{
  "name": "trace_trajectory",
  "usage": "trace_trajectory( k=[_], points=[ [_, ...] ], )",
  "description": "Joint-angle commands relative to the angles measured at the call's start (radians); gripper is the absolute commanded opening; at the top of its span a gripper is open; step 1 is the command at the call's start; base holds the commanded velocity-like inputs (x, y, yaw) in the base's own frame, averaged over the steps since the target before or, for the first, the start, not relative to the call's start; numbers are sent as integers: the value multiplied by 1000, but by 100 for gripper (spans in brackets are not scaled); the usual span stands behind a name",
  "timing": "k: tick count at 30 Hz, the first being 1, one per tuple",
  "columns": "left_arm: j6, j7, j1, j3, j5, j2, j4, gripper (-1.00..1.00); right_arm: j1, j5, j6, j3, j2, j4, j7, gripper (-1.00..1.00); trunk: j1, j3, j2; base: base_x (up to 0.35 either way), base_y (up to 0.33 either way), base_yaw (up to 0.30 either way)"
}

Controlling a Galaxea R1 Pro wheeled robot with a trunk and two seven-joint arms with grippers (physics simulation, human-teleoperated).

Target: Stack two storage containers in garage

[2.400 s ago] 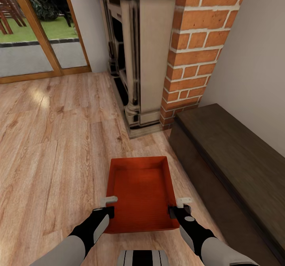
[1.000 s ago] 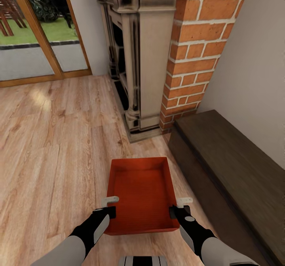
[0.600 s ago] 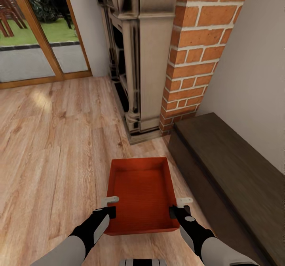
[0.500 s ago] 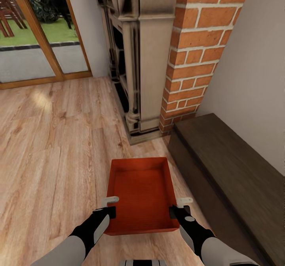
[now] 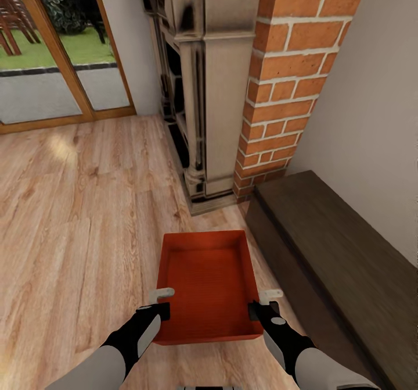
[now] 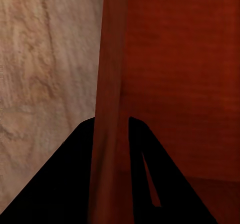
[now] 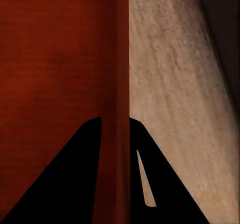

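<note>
A: What do your two grippers have hold of?

B: You have one orange-red storage container (image 5: 209, 285) carried out in front of you, above the light wood plank floor (image 5: 75, 215) of the living room. Your left gripper (image 5: 162, 303) is clamped on its left wall and your right gripper (image 5: 261, 304) on its right wall.

A: How far apart are the fingers?

B: Only as far as the thin wall allows. In the left wrist view the wall (image 6: 107, 108) runs between the two dark fingers (image 6: 70, 184); in the right wrist view the other wall (image 7: 122, 108) sits the same way.

A: And around you?

B: The red brick fireplace (image 5: 278, 82) stands ahead, the dark low cabinet (image 5: 342, 262) just to your right along the wall, and a glass door (image 5: 52, 53) far left.
</note>
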Motion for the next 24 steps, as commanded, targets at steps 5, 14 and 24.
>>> trace_trajectory(
  k=[5,14,24],
  points=[
    [9,50,0,-4,-8,5,-2,-100,-1,10,-3,-12,-1,0,-8,-100,-19,15,35,0,0,0],
    [9,50,0,-4,-8,5,-2,-100,-1,10,-2,-13,-1,0,-8,-100,-54,43,98,0,0,0],
    [9,51,0,-4,-8,5,-2,-100,-1,10,1,-13,-1,0,-8,-100,-92,75,168,0,0,0]
  ],
)
